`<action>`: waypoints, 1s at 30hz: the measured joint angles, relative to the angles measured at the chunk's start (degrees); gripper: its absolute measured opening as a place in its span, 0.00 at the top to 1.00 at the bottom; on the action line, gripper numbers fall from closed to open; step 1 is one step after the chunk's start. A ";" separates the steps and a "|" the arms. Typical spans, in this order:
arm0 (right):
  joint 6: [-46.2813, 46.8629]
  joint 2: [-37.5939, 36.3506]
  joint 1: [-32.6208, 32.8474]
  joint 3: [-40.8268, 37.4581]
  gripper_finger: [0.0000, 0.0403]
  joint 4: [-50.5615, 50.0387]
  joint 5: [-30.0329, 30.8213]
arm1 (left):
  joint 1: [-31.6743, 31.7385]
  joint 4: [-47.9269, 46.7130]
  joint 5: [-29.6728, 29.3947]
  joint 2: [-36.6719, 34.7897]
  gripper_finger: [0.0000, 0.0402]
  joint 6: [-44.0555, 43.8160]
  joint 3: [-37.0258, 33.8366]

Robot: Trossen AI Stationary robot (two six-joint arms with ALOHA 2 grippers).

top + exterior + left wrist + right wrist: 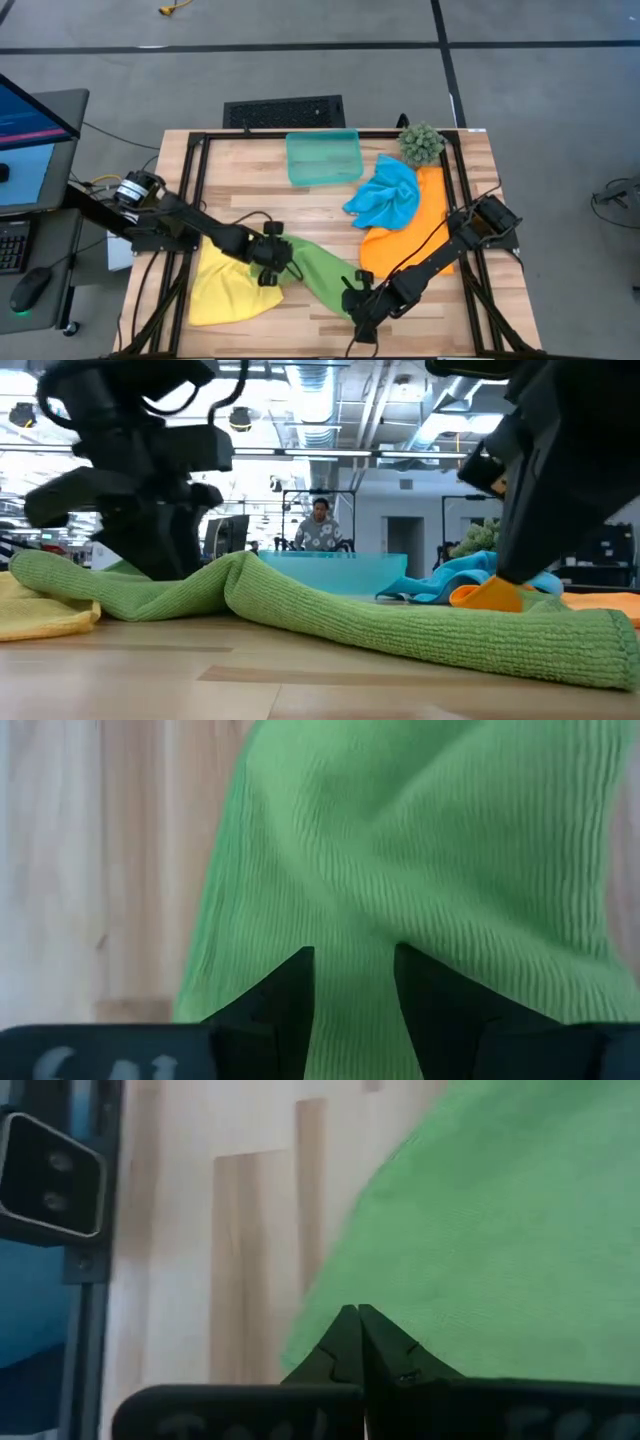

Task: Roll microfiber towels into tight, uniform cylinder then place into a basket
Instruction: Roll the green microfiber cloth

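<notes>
Green towel (pixel 318 268) is lying stretched between your two grippers, running as a loose, half-rolled band across the near part of the tabletop (pixel 250 180). Your left gripper (pixel 272 262) is sitting at one end of that band, where the green cloth is overlapping the yellow towel (pixel 225 285); its fingers (pixel 285 1010) are standing apart with green fabric filling the gap between them, pressing down into the cloth — whether they are actually pinching it you cannot tell. Your right gripper (pixel 362 298) is sitting at the other end of the band, near the front edge of the tabletop, with its fingers (pixel 330 1355) clenched tight together, tips meeting right at the edge of the green towel where it is touching bare wood; any cloth caught between the tips is not showing.

Beyond your right gripper, the orange towel (pixel 405 240) is lying flat, with the sky blue towel (pixel 385 195) crumpled on top of its far part. The basket (pixel 323 158) is sitting well beyond both grippers, near the far edge of the tabletop and roughly between them, holding no towel that you can make out. Just beside the blue towel, at the far corner, a spiky green plant ball (pixel 421 143) is resting.

From the low view, the green towel is rising in a soft ridge near the left gripper and flattening toward the right one — a person (pixel 320 525) is standing in the room behind the basket.
</notes>
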 joint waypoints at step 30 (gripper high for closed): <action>9.22 5.81 -6.45 2.43 0.98 -9.95 7.54 | 13.91 7.62 1.83 2.64 0.67 22.36 1.48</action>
